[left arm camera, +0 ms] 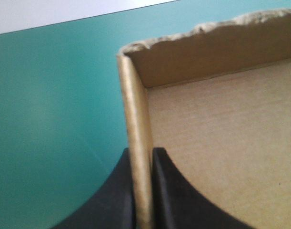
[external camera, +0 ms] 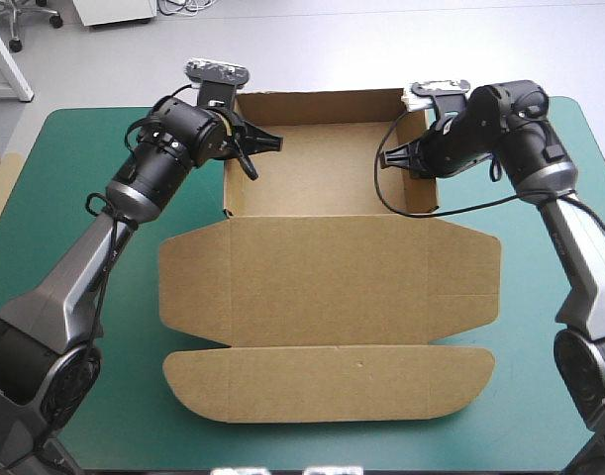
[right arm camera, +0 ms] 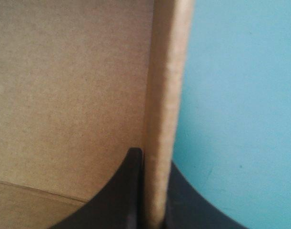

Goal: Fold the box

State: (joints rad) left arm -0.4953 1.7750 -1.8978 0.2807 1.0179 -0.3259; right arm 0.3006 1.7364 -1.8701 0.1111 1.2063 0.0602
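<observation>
Table [external camera: 74, 198]: teal-green cover, filling the high view.
Box [external camera: 332, 267]: brown, mid-frame. The open tray sits at upper centre, with the lid flat toward the bottom. Its long axis runs left to right.
Left gripper [left arm camera: 140, 151]: upper left, black fingers nearly closed, pinching the tray's left wall.
Right gripper [right arm camera: 154, 155]: upper right, fingers pinching the right wall.
Board edge [external camera: 0, 188]: sliver at far left.
</observation>
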